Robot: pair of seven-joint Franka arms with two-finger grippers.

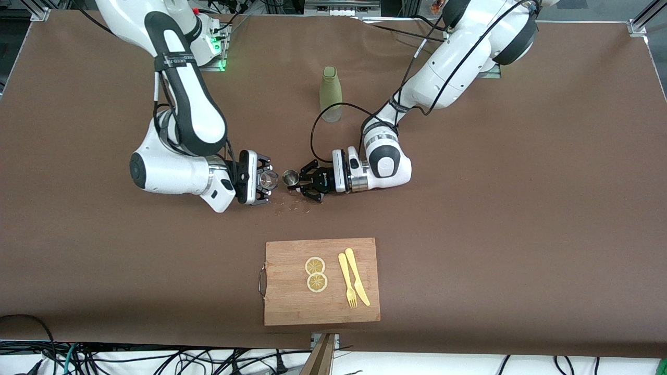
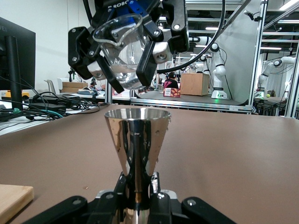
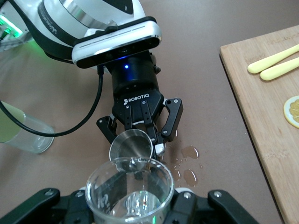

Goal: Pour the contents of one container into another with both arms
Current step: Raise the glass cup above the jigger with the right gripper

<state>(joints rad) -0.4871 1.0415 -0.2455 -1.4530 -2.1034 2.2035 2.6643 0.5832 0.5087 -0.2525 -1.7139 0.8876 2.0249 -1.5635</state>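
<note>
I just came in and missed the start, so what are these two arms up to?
The left hand is shut on a small steel jigger, held upright. The right hand is shut on a clear glass cup, tilted with its mouth toward the jigger. The two vessels are held close together above the brown table, where small droplets lie under them. A green bottle and a cutting board sit untouched.

Your brown tabletop (image 1: 521, 234) carries a wooden cutting board (image 1: 292, 307) at its camera-side edge, a tall green bottle (image 1: 330, 92) nearer the arms' edge, and spilled droplets (image 1: 294, 205) mid-table.
</note>
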